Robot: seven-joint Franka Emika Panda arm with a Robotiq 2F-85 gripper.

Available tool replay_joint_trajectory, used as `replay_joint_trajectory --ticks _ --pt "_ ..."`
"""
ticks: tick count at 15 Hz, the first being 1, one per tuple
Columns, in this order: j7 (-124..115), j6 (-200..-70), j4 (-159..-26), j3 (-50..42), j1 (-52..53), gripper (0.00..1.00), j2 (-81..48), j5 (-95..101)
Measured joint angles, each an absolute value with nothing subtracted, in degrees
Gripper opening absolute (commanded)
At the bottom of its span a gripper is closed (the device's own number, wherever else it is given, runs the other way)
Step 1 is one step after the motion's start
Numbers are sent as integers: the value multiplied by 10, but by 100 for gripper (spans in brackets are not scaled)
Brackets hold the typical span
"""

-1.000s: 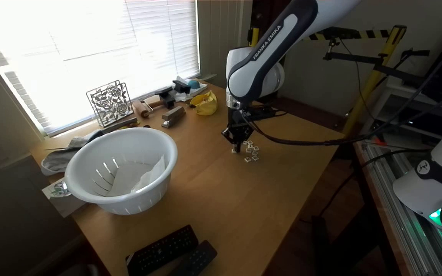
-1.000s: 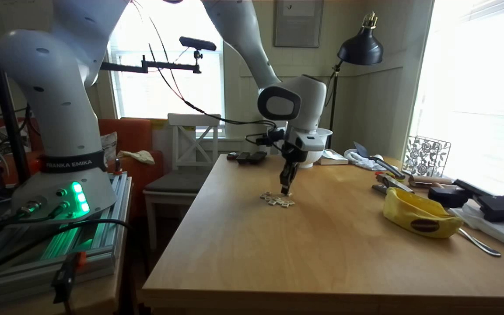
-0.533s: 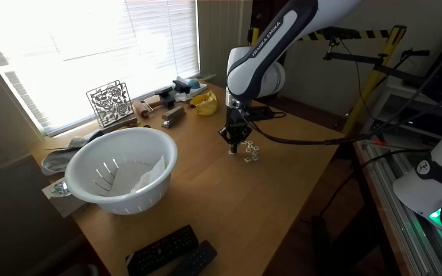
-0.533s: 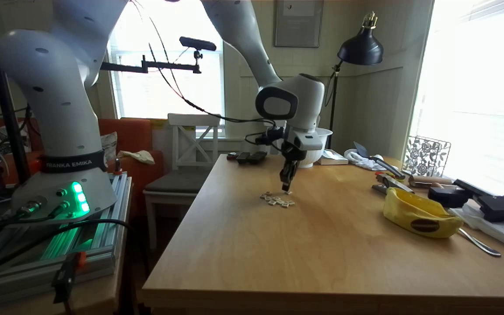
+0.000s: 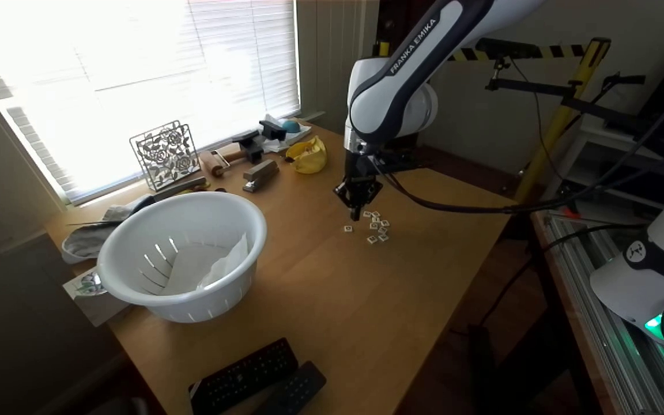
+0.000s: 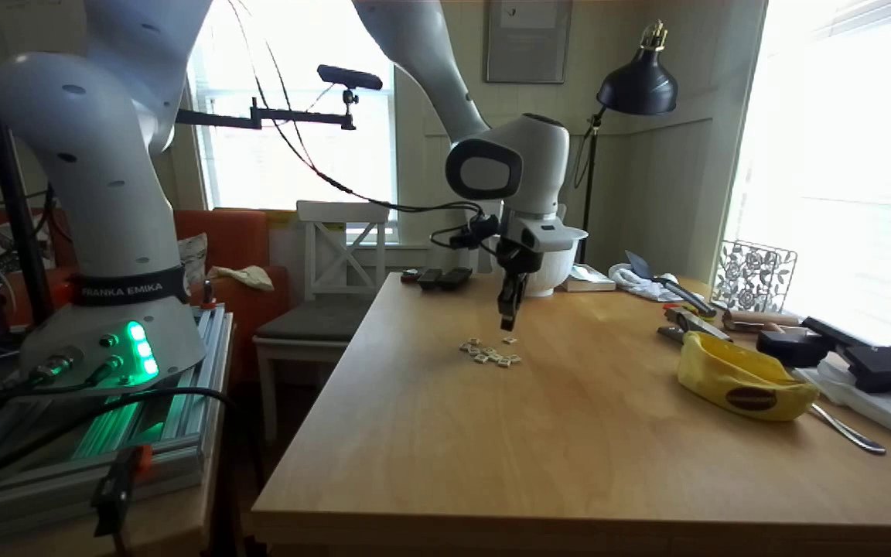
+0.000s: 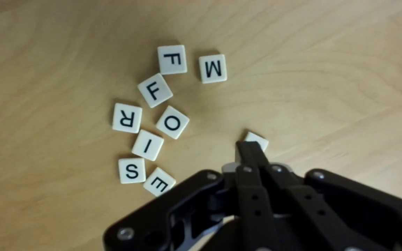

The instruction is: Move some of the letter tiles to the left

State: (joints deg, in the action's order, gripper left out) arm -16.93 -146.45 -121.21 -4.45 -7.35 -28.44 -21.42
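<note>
The letter tiles are small cream squares flat on the wooden table. In the wrist view several lie in a loose cluster, among them an O tile (image 7: 172, 122), with an M tile (image 7: 213, 68) at its edge. The cluster shows in both exterior views (image 5: 373, 226) (image 6: 481, 357). One tile lies apart on the bowl side in both exterior views (image 5: 348, 229) (image 6: 509, 340); in the wrist view this lone tile (image 7: 258, 139) is partly hidden by the fingertips. My gripper (image 7: 251, 143) has its fingers together, holding nothing. It hovers above the lone tile, not touching it, in both exterior views (image 5: 355, 217) (image 6: 506, 326).
A white bowl (image 5: 211, 302) stands on the table, with two black remotes (image 5: 245, 374) near it. A yellow object (image 6: 724, 379), a stapler (image 5: 261, 174), a rolling pin (image 5: 212, 163) and a metal rack (image 5: 166, 157) line the window side.
The lone tile slid slightly away from the cluster towards the bowl, with my shut gripper at it. My gripper then rose off it, and the tile now shows fully in both exterior views.
</note>
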Motion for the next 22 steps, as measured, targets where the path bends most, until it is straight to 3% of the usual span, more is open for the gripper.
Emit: replay_joint_trajectory --ticks 22 --pt "-58 -1455 -1257 -55 -69 0 -281 -99"
